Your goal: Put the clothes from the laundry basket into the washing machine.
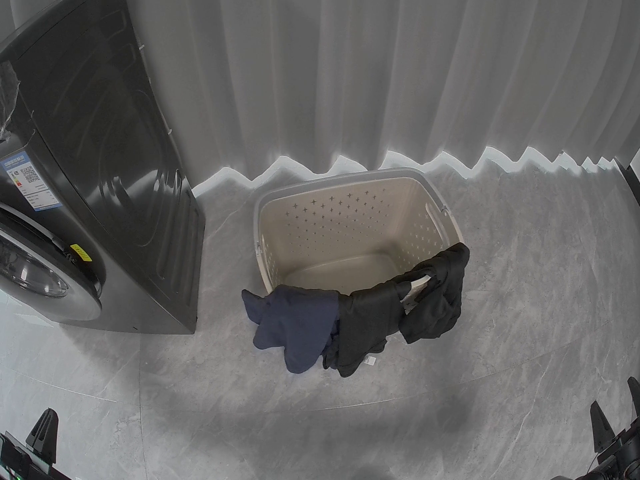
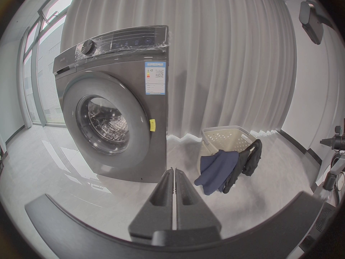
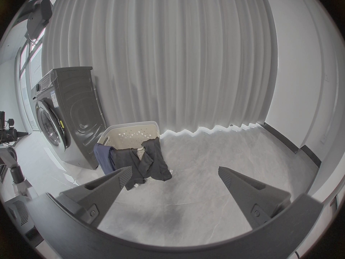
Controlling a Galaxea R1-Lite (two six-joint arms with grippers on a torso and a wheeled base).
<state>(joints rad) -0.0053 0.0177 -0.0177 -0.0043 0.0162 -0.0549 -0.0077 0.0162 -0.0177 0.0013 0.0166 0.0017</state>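
Left gripper (image 2: 174, 184) is held clenched and empty, right gripper (image 3: 173, 169) released; navy garment (image 1: 293, 325), draped over laundry basket (image 1: 347, 180) rim at centre frame, is best pinched at its bunched top.

grey floor (image 1: 507, 275) (basket (image 1: 347, 177), washing machine (image 1: 100, 168))

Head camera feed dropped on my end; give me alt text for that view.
A beige perforated plastic laundry basket stands on the grey floor, with a dark blue garment and black clothing draped over its near rim. A dark grey washing machine stands to its left, grey curtains behind.
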